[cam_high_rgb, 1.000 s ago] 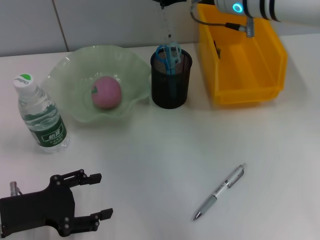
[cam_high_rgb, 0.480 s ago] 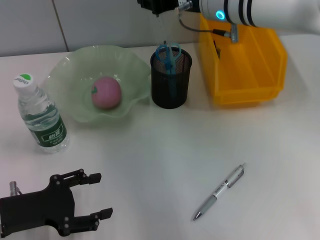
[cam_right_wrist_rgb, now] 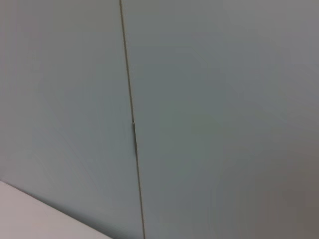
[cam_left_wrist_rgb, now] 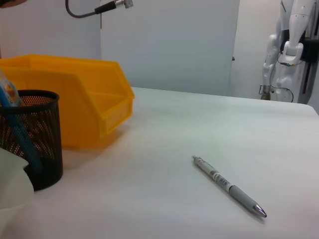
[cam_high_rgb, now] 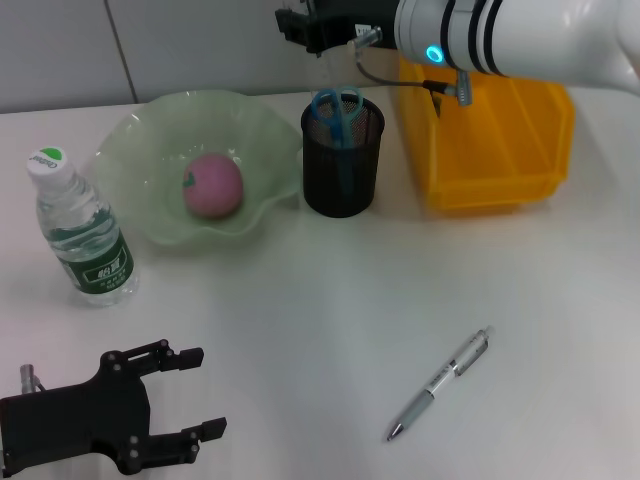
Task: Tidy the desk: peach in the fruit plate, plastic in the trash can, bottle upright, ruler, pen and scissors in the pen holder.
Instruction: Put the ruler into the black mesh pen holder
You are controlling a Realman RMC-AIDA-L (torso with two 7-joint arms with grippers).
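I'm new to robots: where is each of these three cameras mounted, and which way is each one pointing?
Head view: from the robot's head, looking down on the white desk; open left gripper near, right gripper far.
Left wrist view: low over the desk, facing the silver-grey pen; no own parts.
Right wrist view: faces a bare grey wall.
Shared: pen, black mesh pen holder, yellow plastic bin.

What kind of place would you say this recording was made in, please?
Probably a robotics lab staged as an office desk: a white table against plain wall panels, holding a mesh pen holder and a yellow parts bin, with another white robot standing in the background.
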